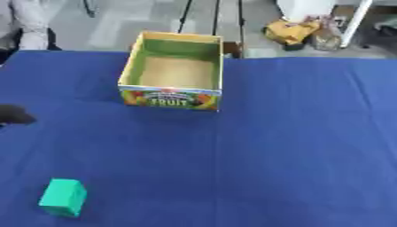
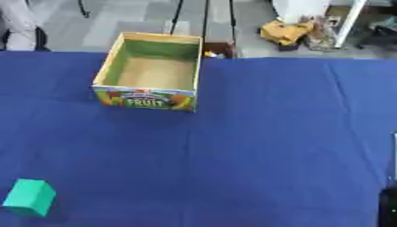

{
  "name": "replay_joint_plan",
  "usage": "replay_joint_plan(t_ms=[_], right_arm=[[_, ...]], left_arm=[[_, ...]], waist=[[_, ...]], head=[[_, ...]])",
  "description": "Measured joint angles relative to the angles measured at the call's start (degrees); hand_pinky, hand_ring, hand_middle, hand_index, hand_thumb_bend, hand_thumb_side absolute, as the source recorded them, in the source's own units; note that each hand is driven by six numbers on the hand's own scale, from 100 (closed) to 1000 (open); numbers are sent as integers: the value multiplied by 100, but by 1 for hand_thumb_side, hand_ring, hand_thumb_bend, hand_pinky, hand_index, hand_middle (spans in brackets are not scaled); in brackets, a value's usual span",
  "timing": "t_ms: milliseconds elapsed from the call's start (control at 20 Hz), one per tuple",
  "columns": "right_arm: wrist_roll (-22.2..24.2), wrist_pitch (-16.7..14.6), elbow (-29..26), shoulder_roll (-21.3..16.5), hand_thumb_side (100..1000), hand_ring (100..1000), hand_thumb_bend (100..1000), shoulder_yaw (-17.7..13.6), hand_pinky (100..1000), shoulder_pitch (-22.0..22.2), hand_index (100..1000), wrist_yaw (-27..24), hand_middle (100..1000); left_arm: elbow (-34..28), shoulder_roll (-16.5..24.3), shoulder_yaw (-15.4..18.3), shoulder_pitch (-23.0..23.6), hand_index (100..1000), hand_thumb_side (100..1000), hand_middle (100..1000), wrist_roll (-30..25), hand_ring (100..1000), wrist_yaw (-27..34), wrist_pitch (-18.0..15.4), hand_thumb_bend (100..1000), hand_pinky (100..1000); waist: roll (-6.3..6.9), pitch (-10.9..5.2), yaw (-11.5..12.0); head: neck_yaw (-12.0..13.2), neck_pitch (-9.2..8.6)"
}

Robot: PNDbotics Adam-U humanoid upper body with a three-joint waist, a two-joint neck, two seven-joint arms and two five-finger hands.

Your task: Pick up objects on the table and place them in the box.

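The bench (image 1: 294,146) spreads before me under a deep blue cloth, smooth and matte with a few soft creases, and its far edge runs straight across the top of my view, with grey floor beyond. Most of that blue surface lies bare, so there is wide room to the right and through the middle. Toward the far side, left of centre, stands the box (image 1: 172,98), an open-topped cardboard carton, upright, with green inner walls, a plain brown floor and a printed front panel that reads FRUIT among pictures of fruit; I see nothing inside it. Well apart from it, near the lower left corner, sits the green block (image 1: 63,197), a small teal cuboid with flat faces and crisp edges, resting alone on the cloth with nothing touching it. Of my left hand (image 1: 15,116) only a dark rounded tip shows at the left edge, and my right hand (image 2: 387,206) is a dark sliver at the lower right edge; I cannot tell whether either is open or closed.
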Motion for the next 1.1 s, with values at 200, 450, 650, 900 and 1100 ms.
replay_joint_plan(t_ms=[200, 450, 650, 900, 1100], right_arm=[[2, -1, 0, 0, 769, 894, 100, 0, 838, -1, 853, 0, 518], [11, -7, 0, 0, 770, 893, 100, 0, 838, -2, 852, 0, 518], [13, -6, 0, -1, 769, 893, 100, 0, 838, -2, 853, 0, 517], [25, 5, 0, -23, 767, 894, 100, 0, 839, 3, 853, 0, 517], [36, 15, 0, -52, 768, 894, 100, 0, 839, 11, 853, 0, 516]], left_arm=[[0, 0, 0, 0, 944, 696, 772, -3, 746, -8, 3, 100, 754], [0, 1, 1, 5, 949, 675, 777, -13, 750, -30, 13, 100, 753], [0, 168, 31, 173, 972, 631, 801, 1, 771, -243, -1, 100, 755], [0, 723, 35, 583, 993, 629, 829, 158, 798, -1073, -158, 100, 763], [0, 1206, -28, 965, 1000, 656, 858, 533, 823, -2178, -533, 100, 772]], waist=[[-7, 11, 2], [-16, 21, 15], [-14, 21, 26], [16, 17, 31], [29, 8, 33]], head=[[0, 0], [6, 0], [8, 1], [8, 1], [7, 1]])
